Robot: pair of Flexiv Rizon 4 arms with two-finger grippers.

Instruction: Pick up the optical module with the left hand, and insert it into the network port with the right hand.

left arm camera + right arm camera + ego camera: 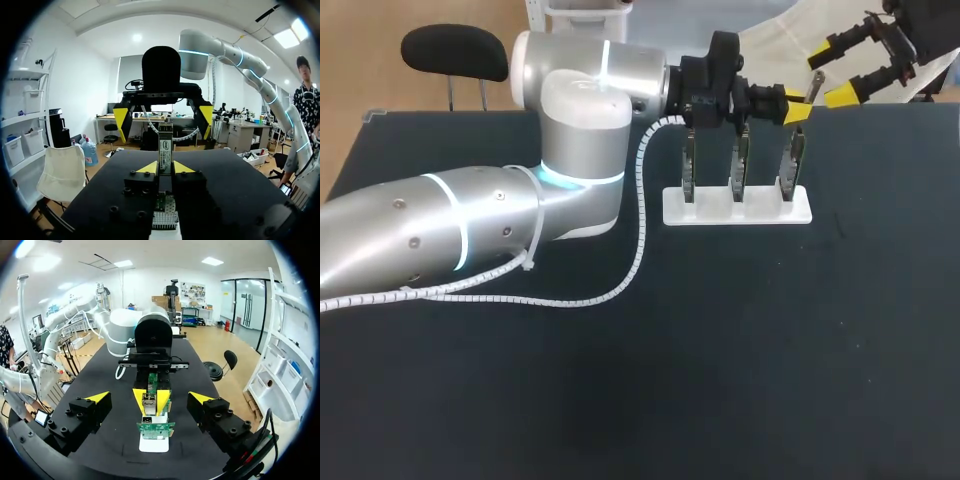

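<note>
Optical module (pixel 165 149) stands upright, pinched between the yellow tips of the left gripper (pixel 165 168). It sits directly above the rightmost circuit board (pixel 790 170) of three in a white rack (pixel 738 212). The right gripper (pixel 162 114) faces it from beyond the rack, fingers spread wide and touching nothing. A coiled cable (pixel 641 215) lies beside the rack.

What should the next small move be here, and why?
Probably ease the right gripper forward around the optical module and close. The left gripper is shut on the module above the white stand, its free end points at the right gripper, whose fingers stand open and apart from it.
</note>
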